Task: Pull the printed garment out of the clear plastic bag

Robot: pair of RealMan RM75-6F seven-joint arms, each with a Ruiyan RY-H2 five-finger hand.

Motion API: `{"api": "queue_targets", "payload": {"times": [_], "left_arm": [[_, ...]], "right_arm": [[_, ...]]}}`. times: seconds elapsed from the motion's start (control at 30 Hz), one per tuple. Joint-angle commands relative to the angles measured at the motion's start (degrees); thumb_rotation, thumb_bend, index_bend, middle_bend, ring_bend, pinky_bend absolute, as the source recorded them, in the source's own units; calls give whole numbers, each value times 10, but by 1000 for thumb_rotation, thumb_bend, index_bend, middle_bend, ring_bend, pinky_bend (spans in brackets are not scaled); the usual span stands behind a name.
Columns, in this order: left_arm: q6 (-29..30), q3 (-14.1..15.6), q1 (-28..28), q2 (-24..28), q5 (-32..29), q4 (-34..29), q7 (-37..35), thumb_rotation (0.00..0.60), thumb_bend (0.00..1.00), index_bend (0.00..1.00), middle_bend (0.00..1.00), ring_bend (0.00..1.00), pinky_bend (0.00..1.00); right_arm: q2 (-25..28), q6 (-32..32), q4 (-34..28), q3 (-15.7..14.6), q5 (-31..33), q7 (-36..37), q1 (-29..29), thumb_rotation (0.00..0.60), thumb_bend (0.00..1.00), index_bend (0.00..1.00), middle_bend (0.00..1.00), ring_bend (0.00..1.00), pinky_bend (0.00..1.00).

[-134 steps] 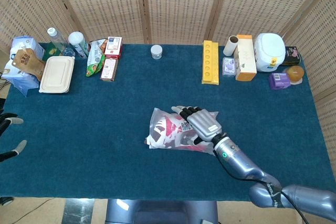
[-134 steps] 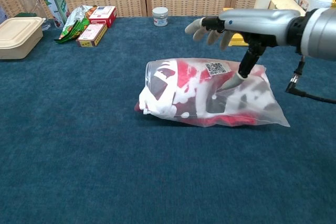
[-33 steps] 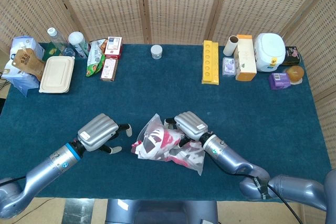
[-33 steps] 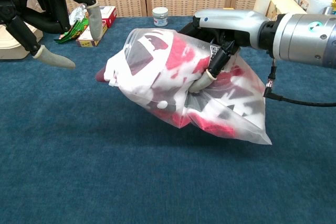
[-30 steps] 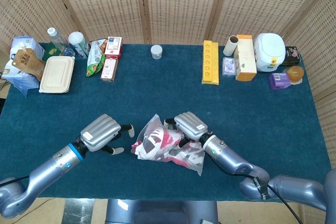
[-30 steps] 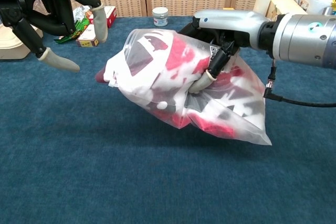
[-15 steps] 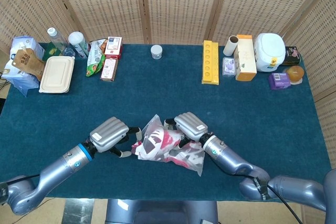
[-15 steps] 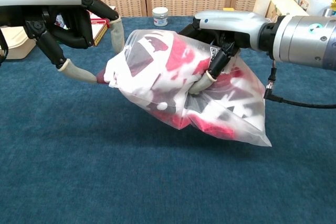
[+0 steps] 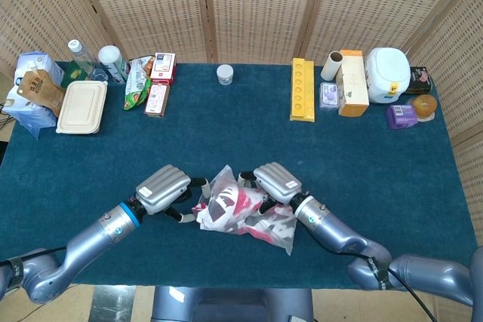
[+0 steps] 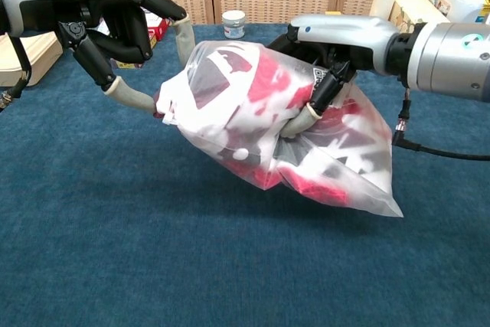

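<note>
- Your right hand grips the clear plastic bag, raised above the dark blue table cloth.
- The red, white and grey printed garment sits inside.
- Your left hand, fingers apart, touches the bag's open end.

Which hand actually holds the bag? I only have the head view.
Observer: The right hand grips the clear plastic bag; chest view shows its fingers dug into the plastic.
Operator: Is the bag on the table?
Observer: Its mouth end hangs above the table, shadow beneath.
Operator: And the left hand?
Observer: The left hand has fingertips touching the mouth end above and below; a pinch is unclear.
</note>
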Motion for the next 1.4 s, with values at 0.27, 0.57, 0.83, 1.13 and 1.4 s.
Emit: {"api": "queue_targets", "payload": {"times": [0.27, 0.57, 0.83, 1.13, 1.4], "left_arm": [[2, 1, -4, -13, -12, 7, -3, 600, 160, 442, 1000, 1000, 911], [-22, 3, -16, -22, -23, 13, -37, 600, 161, 474, 1000, 1000, 917], [-40, 2, -29, -26, -26, 18, -55, 600, 164, 474, 1000, 1000, 917], [-45, -4, -44, -35, -44, 32, -33, 600, 193, 480, 1000, 1000, 922], [-74, -6, -63, -38, -61, 38, -32, 600, 287, 497, 1000, 1000, 922]], "right_arm": [[2, 5, -9, -1, -5, 1, -2, 600, 213, 919, 967, 1000, 1000], [14, 8, -12, 11, 9, 16, -6, 600, 213, 918, 967, 1000, 1000], [21, 6, -17, 14, 14, 21, -8, 600, 213, 919, 967, 1000, 1000], [25, 8, -21, 12, 15, 15, -12, 600, 214, 919, 967, 1000, 1000], [26, 9, -27, 12, 20, 6, -13, 600, 213, 919, 967, 1000, 1000]]}}
